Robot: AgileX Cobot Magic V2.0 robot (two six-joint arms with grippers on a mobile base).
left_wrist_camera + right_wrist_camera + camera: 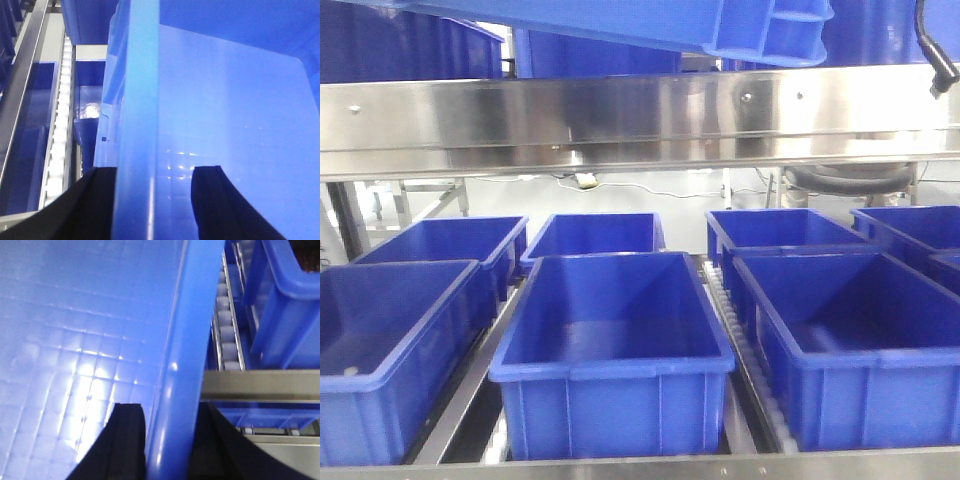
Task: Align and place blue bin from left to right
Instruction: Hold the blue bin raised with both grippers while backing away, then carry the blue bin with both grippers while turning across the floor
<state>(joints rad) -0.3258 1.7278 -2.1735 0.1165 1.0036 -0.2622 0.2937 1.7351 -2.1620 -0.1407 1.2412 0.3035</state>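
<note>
A long shiny metal bar (620, 120) runs across the top of the rack, and light glints off it. It has small round bolts (747, 98) in it. Rows of little white rollers (745, 345) run from front to back between thin metal rails. Another metal bar (620, 468) sits at the front edge. Behind the rack the floor (660, 188) is pale and bright. A thin dark cable (520, 181) lies on it, near some grey metal legs (461, 196).

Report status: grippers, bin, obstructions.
Left gripper shut on blue bin rim. Right gripper shut on opposite rim. Bin aloft, tilted, above steel rail. Other bins on roller lanes below.
</note>
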